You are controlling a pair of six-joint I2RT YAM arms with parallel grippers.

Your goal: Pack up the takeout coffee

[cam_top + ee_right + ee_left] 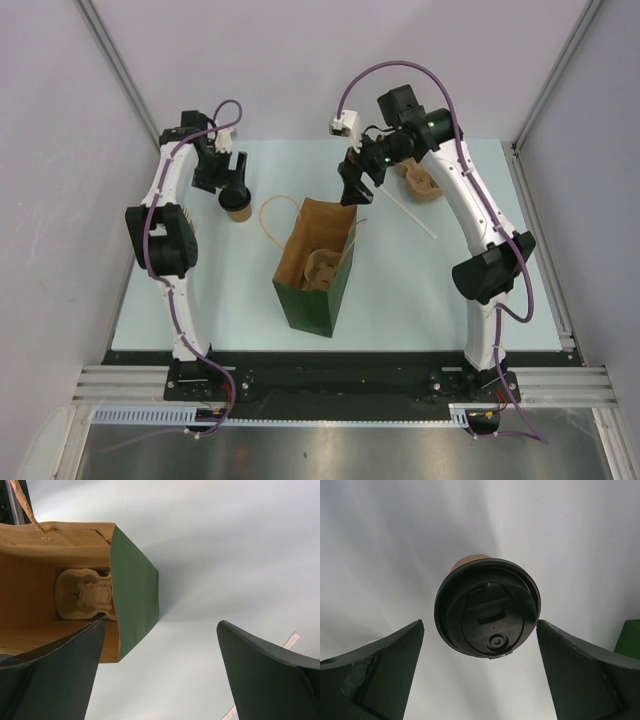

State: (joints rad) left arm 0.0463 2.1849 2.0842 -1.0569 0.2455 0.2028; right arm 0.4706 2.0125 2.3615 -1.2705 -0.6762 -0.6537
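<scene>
Between the black fingers (380, 670) of the left gripper (480, 623), the takeout coffee (487, 607) shows a glossy black lid over a brown kraft cup. Beside the right gripper (161, 622), the paper bag (134, 590) is dark green outside and plain kraft brown inside, around a pale tan pulp tray (82, 595). The table (240, 555) under both is pale and unpatterned.

The takeout coffee (487, 607), paper bag (132, 590) and pulp tray (80, 595), each only partly visible.
Under the black lid, just a sliver of brown cup wall shows. The bag runs off the right wrist view's left edge, its green wall covering part of the tray. From above, the right arm (470, 195) half hides a tan object (420, 182) too small to identify.
</scene>
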